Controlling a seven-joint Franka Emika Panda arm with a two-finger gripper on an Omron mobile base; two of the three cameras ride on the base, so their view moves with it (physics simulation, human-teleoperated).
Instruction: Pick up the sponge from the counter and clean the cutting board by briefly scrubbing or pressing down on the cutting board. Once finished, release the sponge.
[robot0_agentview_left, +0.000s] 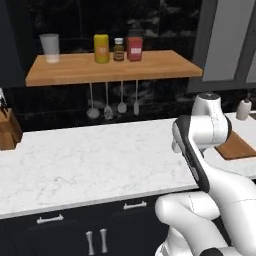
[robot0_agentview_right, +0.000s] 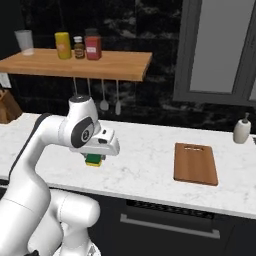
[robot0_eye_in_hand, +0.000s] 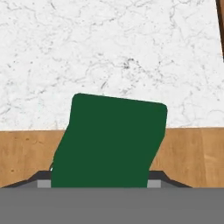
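While the arm hangs over the counter (robot0_agentview_right: 150, 150), the claw (robot0_agentview_right: 94, 159) carries the sponge (robot0_agentview_right: 93, 160).
The white marble counter runs under a wooden wall shelf (robot0_agentview_right: 100, 65); the cutting board (robot0_agentview_right: 195, 163) lies flat on it, well apart to the right. The claw's fingers are closed on the sponge, its green top (robot0_eye_in_hand: 109, 142) facing the hand camera, raised well above the marble.
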